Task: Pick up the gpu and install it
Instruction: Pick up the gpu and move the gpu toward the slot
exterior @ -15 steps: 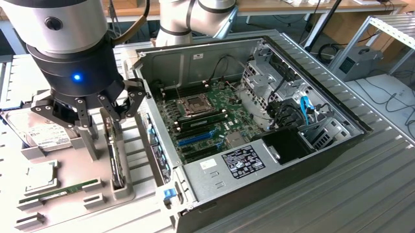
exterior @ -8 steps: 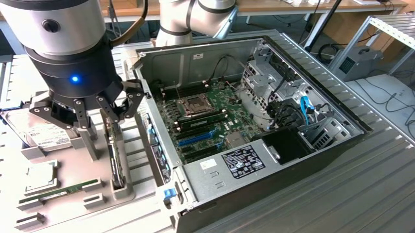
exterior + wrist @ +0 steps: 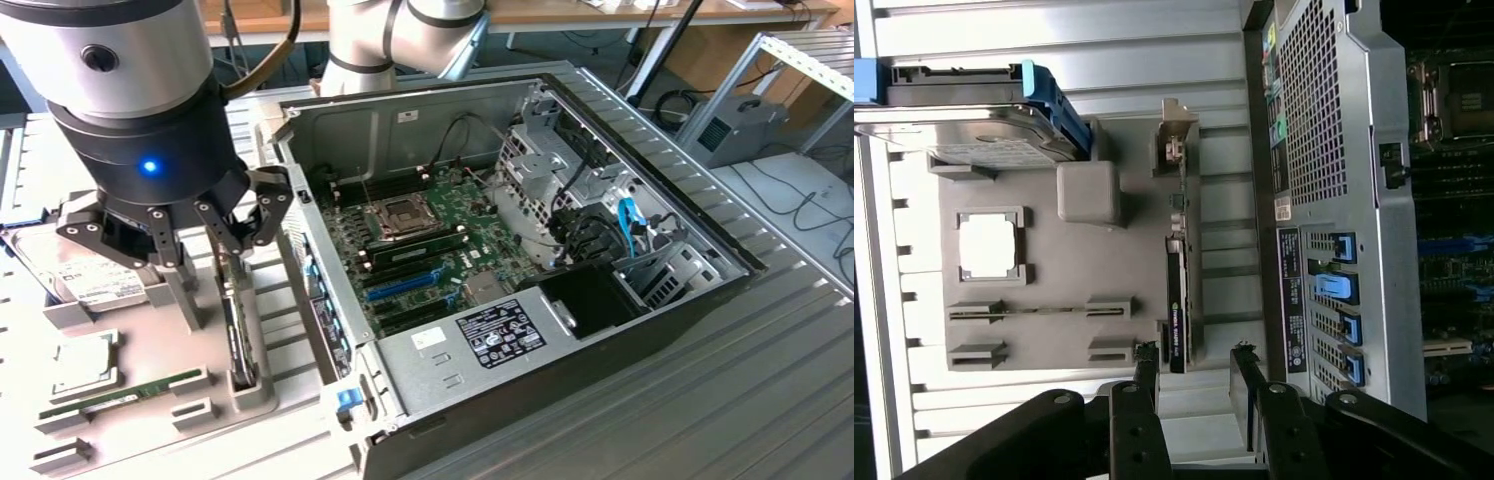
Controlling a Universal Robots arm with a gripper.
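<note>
The pincer hangs with its jaws partly open and empty above the gpu, which stands on edge in a slot of the grey holder tray, just beside the open computer case on the desk.

I see a ribbed metal table as the work surface. A wooden desk runs behind it. On the exterior view's right stand a grey box unit and a metal rack, with loose black cables nearby.
</note>
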